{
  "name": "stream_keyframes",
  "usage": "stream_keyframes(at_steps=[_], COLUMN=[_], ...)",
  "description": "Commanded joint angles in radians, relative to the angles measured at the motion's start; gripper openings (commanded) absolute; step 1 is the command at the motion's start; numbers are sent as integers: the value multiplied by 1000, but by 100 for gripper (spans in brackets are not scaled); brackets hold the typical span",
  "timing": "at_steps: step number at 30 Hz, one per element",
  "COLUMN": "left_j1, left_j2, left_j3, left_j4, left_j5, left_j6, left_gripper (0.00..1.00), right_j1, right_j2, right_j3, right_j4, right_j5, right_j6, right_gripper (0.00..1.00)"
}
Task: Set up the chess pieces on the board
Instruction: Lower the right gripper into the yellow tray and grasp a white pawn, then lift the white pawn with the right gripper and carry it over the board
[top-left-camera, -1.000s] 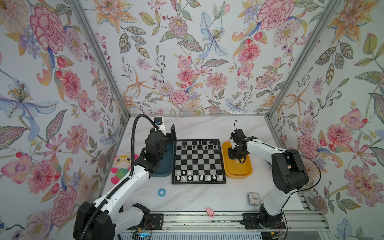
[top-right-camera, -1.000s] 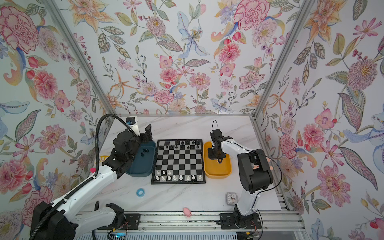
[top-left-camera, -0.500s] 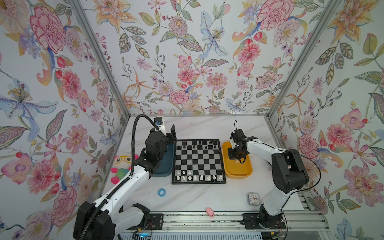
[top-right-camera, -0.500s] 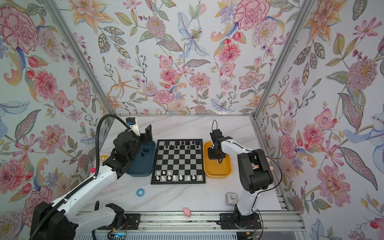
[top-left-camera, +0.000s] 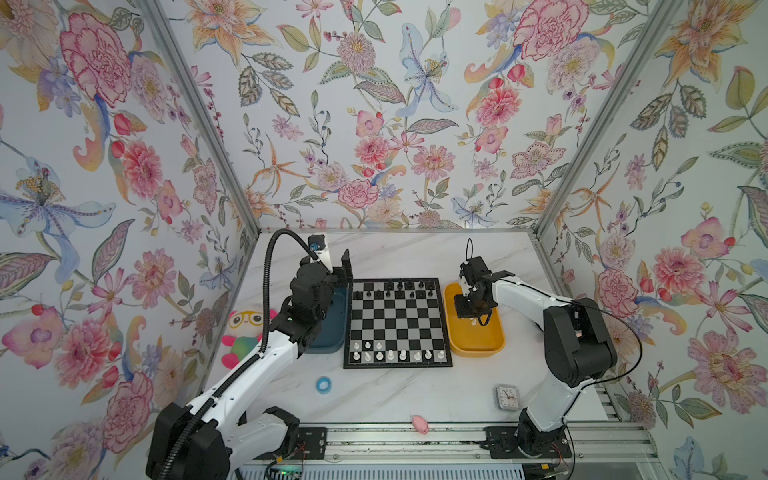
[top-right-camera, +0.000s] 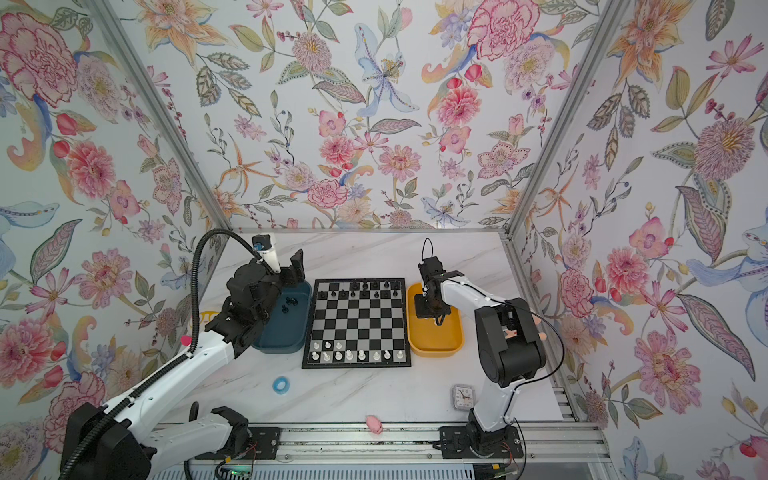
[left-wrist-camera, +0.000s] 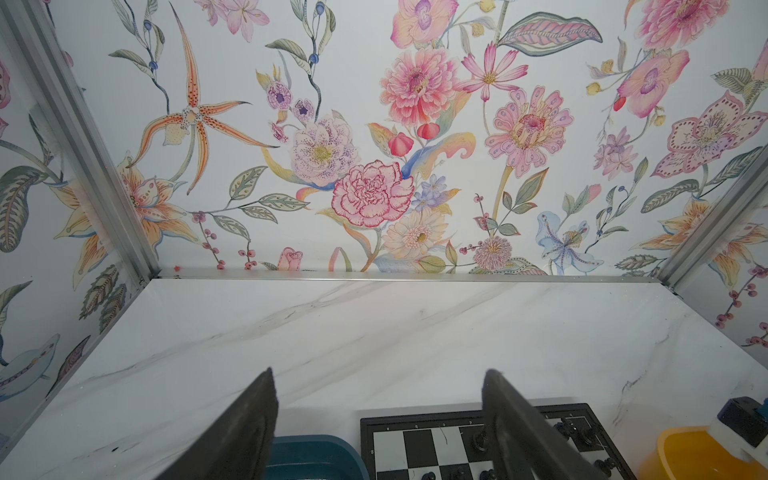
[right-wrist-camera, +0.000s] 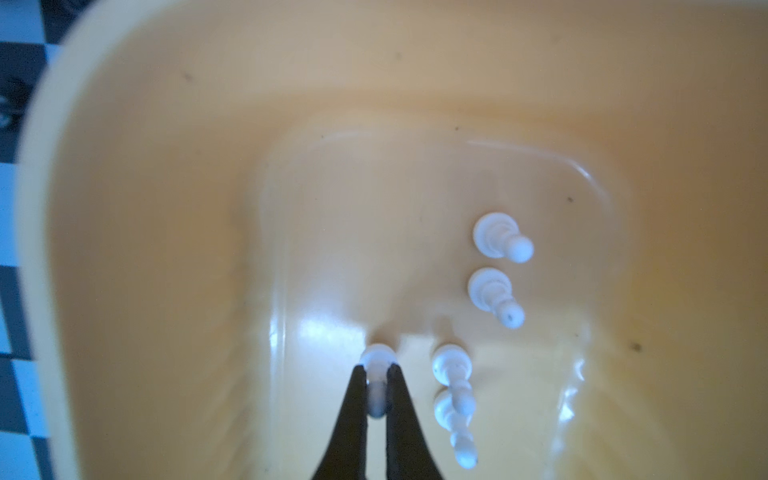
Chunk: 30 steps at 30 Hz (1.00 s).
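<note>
**White pawn pinched in the yellow bin; lift comes next**

The step in hand looked like the pick-up of one more white piece. In the right wrist view the right gripper (right-wrist-camera: 377, 370) sat low inside the yellow bin (top-left-camera: 478, 351), just right of the board (top-left-camera: 397, 322). Its jaws were drawn almost together and clamped on the slim neck of a white pawn (right-wrist-camera: 377, 356). The spare pawns (right-wrist-camera: 500, 239) lay close beside it, untouched.

The next move, as I judged it, called for a straight lift clear of the bin wall. After that, a carry left to the near side, where the placed pawns (top-left-camera: 367, 345) filled only part of their row.

The left gripper (left-wrist-camera: 379, 374) hung wide open and empty over the teal bin (top-right-camera: 286, 338), left of the board.
</note>
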Motion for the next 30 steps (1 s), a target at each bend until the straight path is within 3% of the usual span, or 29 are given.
stream_keyframes(at_steps=[1,8,12,22,30], left_j1=[17,26,33,48,54], left_j2=[-3,-31,-49,-120,-200], left_j3=[-20,-50,-75,-139,-194], left_j4=[21,23,30,45,41], left_j5=[6,4,4,12,10], left_j6=[-2,6,8,12,12], left_gripper=[79,79,79,80,80], right_j1=[16,77,167,450,553], right_j2=[-43,-121,-135,8,90], right_j3=[42,129,209,332,357], right_j4=[-67,-176,-225,-250,-224], right_j5=[34,82,76,1,-22], right_j6=[-5,18,41,97,125], right_gripper=[3,3,4,2,1])
